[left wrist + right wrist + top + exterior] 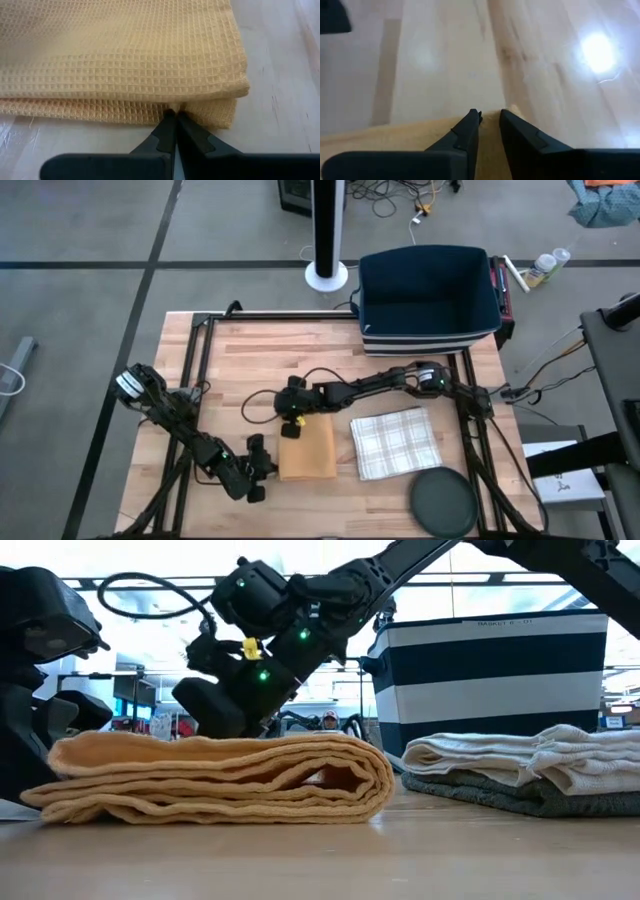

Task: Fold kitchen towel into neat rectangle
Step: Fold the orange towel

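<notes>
Centrally on the wooden table point(240, 345): yellow waffle-weave towel point(306, 448), folded into a thick rectangle of several layers, flat on the wood. Just beside it, toward the right arm's side, a white checked towel point(395, 443), also folded; touching that one's near corner, a dark round disc point(443, 502). At the far edge of the table, a navy and white striped basket point(428, 300).

Left gripper point(262, 470) low at the near-left corner of the yellow towel, fingertips point(170, 120) pressed together and touching the towel's lower folded edge; whether any cloth is caught between them, cannot tell. Right gripper point(291, 426) at the far edge of the same towel, slightly above it, fingers point(470, 125) narrowly parted with only a slim gap; tips right over the cloth's edge, nothing clearly pinched, so grasp undecided. Yellow tag visible on that gripper's body.

Seen level across the table: yellow towel's folded layers rounded at the fold, stacked evenly.
</notes>
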Action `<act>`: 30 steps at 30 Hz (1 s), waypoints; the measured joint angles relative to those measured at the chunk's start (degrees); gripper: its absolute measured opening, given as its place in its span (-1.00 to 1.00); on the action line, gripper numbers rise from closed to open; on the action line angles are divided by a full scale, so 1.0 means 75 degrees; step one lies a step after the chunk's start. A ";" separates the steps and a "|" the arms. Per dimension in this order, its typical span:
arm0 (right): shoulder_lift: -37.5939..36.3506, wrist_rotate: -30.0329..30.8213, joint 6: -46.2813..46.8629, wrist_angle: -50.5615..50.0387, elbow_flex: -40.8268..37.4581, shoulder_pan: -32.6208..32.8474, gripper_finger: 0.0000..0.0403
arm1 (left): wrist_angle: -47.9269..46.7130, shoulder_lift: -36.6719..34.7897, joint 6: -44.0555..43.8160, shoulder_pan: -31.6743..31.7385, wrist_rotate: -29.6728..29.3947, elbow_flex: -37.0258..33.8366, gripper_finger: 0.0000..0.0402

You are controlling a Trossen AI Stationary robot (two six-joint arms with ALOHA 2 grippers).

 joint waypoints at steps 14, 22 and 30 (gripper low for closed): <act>-0.0262 -0.0025 -0.0052 -0.0455 -0.0009 -0.0056 -0.56 | 0.0052 0.0009 -0.0030 0.0000 0.0019 -0.0012 -0.98; -0.1277 -0.0511 -0.0642 -0.2295 0.0002 0.0900 -0.64 | 0.0055 0.0012 -0.0128 -0.0009 0.0023 -0.0015 -0.99; -0.0581 -0.1124 0.0440 -0.1724 -0.0014 0.1923 -0.58 | 0.0055 0.0012 -0.0129 -0.0015 0.0029 -0.0015 -0.97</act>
